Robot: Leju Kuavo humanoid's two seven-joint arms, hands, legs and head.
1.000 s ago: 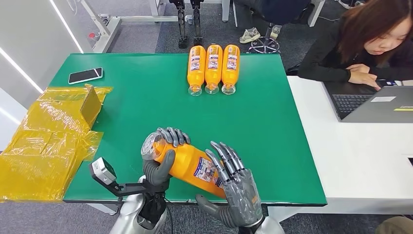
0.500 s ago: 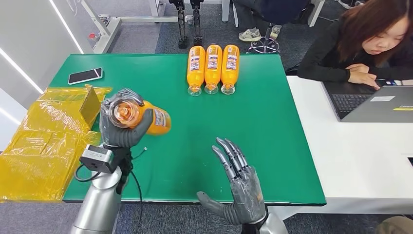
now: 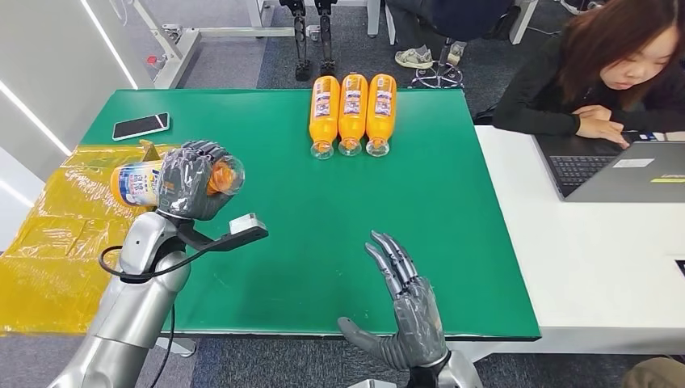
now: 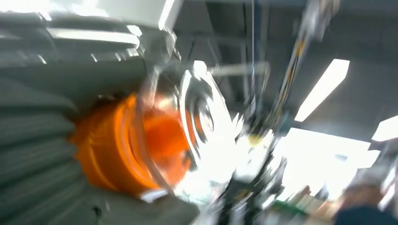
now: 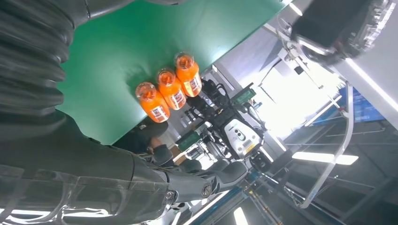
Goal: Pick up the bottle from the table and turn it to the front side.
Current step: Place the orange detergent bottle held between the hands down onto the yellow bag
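While the head view is looking down on the green table (image 3: 323, 226), the left hand (image 3: 190, 180) is gripping the orange bottle (image 3: 145, 183) with its fingers wrapped around the body, holding it on its side in the air above the table's left edge and the yellow plastic wrap (image 3: 65, 242); the clear end is poking out toward the table's middle and the labelled part is sticking out toward the wrap. The right hand (image 3: 406, 315) is hovering over the near edge of the table, holding nothing, its fingers spread apart and pointing up and away. Three more orange bottles (image 3: 353, 113) are lying side by side at the far edge, touching one another, and a phone (image 3: 141, 124) is lying at the far left corner. A person (image 3: 614, 73) is sitting at the white desk (image 3: 598, 259) on the right, working at a laptop (image 3: 622, 170). Through heavy blur, the left wrist view is showing the hand's ribbed grey cover (image 4: 37, 136) pressing against the bottle's orange and clear end (image 4: 155, 140). From the right wrist, the dark hand (image 5: 61, 140) is showing open before the green surface, with the three bottles (image 5: 169, 86) lying well beyond it.
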